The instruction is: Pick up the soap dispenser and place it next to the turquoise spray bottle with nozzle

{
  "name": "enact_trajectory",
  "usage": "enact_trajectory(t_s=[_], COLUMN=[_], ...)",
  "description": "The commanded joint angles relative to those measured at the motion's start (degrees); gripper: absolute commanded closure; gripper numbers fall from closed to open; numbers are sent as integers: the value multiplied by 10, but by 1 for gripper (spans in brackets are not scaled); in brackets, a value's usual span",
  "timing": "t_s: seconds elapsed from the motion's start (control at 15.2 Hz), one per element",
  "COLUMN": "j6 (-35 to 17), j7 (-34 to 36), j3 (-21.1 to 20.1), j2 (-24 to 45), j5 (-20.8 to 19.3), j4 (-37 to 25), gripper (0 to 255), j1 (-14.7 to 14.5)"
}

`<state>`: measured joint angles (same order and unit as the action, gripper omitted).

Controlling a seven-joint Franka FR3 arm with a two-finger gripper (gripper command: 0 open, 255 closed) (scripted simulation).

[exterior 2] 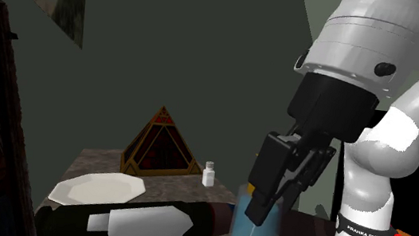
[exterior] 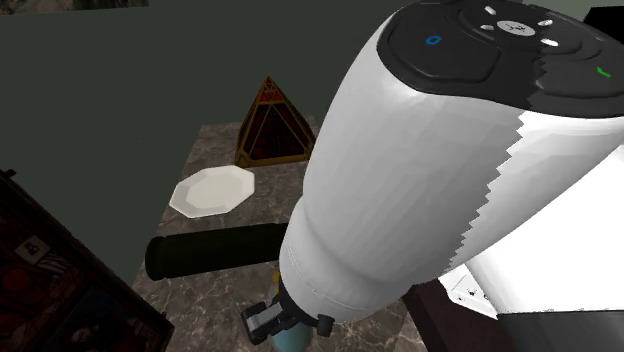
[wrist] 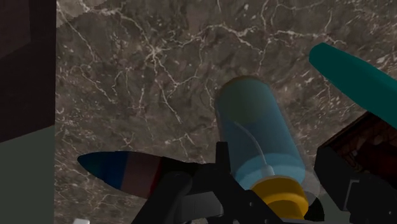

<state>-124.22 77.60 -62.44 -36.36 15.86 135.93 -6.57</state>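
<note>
Hanging at lower centre of the second exterior view, claw [exterior 2: 258, 213] meets top of blue soap dispenser [wrist: 257, 127]; grip cannot be told. Turquoise spray bottle [wrist: 356, 73] near it, marbled tabletop [wrist: 146, 63] beneath.

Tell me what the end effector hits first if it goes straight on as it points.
The soap dispenser: its yellow-collared pump top lies directly ahead of the end effector, with the marbled tabletop beyond. Whether they touch now is unclear.
</note>
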Motion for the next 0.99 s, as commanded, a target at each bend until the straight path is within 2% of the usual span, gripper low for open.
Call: enact_trajectory(t_s=[0.0,0.46,0.92], j6=[-15,-71,-126], j7=[5,20,37], j3=[-12,-58,-115], j2=[4,24,45], j5=[2,4,3], j4=[9,39,62], gripper=[255,255,255], j1=[4,28,65])
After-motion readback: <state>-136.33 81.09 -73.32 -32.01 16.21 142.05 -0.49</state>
